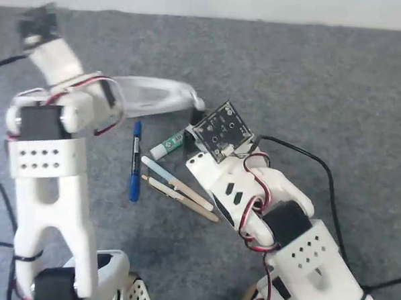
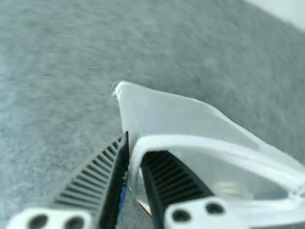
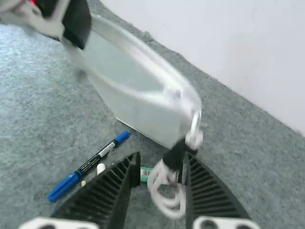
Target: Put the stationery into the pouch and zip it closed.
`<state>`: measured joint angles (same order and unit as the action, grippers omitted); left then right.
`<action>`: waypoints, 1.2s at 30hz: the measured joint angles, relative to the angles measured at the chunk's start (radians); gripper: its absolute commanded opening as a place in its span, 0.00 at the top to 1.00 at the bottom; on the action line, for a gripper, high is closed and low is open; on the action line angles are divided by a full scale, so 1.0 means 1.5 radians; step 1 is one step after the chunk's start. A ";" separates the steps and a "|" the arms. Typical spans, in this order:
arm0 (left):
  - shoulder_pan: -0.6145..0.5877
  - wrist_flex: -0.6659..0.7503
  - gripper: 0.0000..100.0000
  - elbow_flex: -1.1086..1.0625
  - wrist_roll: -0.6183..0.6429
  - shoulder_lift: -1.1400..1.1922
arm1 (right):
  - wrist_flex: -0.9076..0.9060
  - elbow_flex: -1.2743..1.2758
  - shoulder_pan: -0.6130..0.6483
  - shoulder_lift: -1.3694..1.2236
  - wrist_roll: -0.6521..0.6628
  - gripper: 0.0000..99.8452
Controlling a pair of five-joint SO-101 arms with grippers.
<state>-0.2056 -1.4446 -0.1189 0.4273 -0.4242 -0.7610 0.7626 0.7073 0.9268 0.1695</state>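
Up top in the middle, pouch (image 1: 156, 97): it is hanging just above the grey surface (image 1: 325, 82), and its mouth is looking open.
Left fingers (image 2: 95, 181): they are squeezing tight on the pouch's rim, at its left end in the high view.
Right fingers (image 3: 109, 191): they are sitting partly apart at the pouch's right end. The zip pull (image 3: 175, 153) and its white cord (image 3: 164, 191) are dangling between them, and nothing is being pinched yet.
Stationery: a blue pen (image 1: 135, 161), a white and green tube (image 1: 167, 146), a pale pen (image 1: 160, 169) and some wooden sticks (image 1: 188, 198) are lying on the surface in the middle of the high view. They are just below the pouch, and none is inside it.
How the pouch is likely feeling: it is looking thin, soft, floppy and very light, so it is probably sagging wherever nothing is holding it. The thicker rim is looking like the best place for gripping.
How the stationery is likely feeling: the pieces are looking light, stiff and smooth, so they may be rolling or slipping. Grabbing each one around its middle is seeming safest.
Zip pull: it is looking tiny and swingy, so closing on the black tab is seeming better than on the loose cord.
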 measured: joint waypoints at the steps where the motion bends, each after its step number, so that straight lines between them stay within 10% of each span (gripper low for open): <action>1: -0.014 0.001 0.99 0.000 0.007 0.000 | -0.007 0.000 0.007 0.004 0.000 0.86; 36: -0.242 0.002 0.99 0.030 0.150 0.000 | 0.061 -0.015 0.051 -0.265 -0.002 0.86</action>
<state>-0.5692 -1.4415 -0.0744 0.6529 -0.4242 -0.6690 0.7396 0.7841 0.5294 0.1665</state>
